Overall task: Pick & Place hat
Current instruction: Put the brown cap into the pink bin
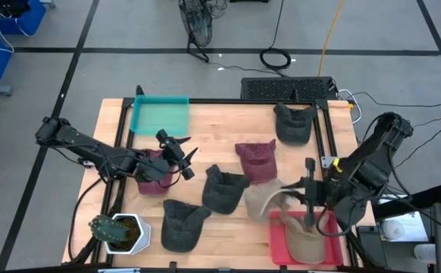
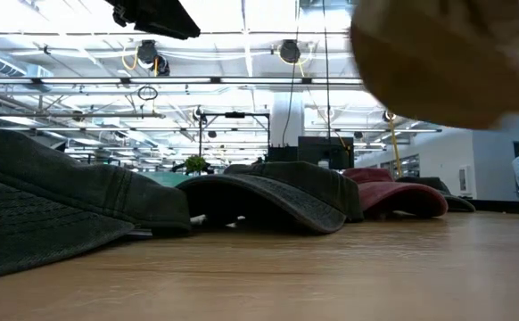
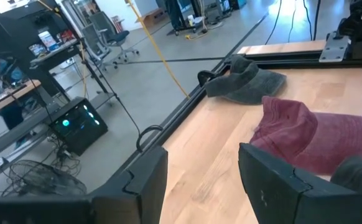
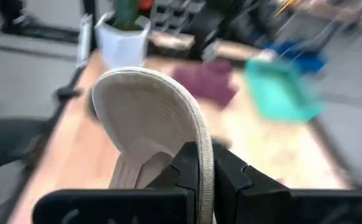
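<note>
On a pale wooden bench (image 1: 228,125) framed in black rails, a potted plant in a white pot (image 1: 122,233) stands at the near left corner and a shallow teal tray (image 1: 160,114) lies at the far left. The left claw (image 1: 184,155) hangs over the bench beside a maroon cap (image 1: 154,176), its two dark fingers spread with nothing between them. Soft, washed-cotton caps are scattered across the middle: two charcoal ones (image 1: 182,225) near the front edge, a dark red one (image 1: 258,161) with a rumpled crown behind them, and another charcoal cap (image 1: 294,123) toward the far right corner. At right, the right claw (image 1: 310,199) pinches the curved, stitched brim of a tan hat (image 1: 264,199), held just beside a red tray (image 1: 279,241) where another tan cap (image 1: 309,244) rests. No lettering is legible on any cap.
</note>
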### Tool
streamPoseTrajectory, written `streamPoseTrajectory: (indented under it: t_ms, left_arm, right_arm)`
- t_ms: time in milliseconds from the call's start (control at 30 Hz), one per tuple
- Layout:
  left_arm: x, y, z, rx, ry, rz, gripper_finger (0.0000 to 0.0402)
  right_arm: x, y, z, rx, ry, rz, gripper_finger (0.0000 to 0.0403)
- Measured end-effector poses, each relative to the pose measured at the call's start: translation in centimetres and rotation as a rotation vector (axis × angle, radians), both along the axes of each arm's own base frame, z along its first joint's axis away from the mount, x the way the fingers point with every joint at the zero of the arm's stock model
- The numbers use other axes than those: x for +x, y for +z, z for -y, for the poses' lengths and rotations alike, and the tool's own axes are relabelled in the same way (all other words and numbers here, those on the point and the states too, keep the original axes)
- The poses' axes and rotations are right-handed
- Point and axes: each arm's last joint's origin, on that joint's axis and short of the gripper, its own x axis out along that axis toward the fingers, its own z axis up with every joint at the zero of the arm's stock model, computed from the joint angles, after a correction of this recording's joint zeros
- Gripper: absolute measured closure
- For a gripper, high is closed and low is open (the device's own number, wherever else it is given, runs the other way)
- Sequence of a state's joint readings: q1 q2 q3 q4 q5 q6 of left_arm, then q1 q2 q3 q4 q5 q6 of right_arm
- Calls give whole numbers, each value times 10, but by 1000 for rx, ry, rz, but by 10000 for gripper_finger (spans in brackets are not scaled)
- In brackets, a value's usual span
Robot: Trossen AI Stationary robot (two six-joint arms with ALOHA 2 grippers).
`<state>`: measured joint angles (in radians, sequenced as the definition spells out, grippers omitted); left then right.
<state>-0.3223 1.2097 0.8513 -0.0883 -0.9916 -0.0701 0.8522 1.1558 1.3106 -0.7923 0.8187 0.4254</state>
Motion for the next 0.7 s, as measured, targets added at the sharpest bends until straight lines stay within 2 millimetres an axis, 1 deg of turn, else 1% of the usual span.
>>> streamPoseTrajectory:
  t_ms: [233, 433, 600, 700]
  left_arm:
    - [1, -3, -1, -41, -16, 13, 202]
    - [1, -3, -1, -62, -24, 27, 202]
    - [1, -3, -1, -63, -25, 26, 202]
    - [1, -3, -1, -63, -25, 27, 202]
  right_arm:
    - [-8, -12, 2, 224, 2, -212, 390]
    - [-16, -19, 7, 311, -52, -347, 390]
    - [-27, -13, 20, 361, -79, -346, 390]
    - [-37, 2, 31, 398, -81, -316, 390]
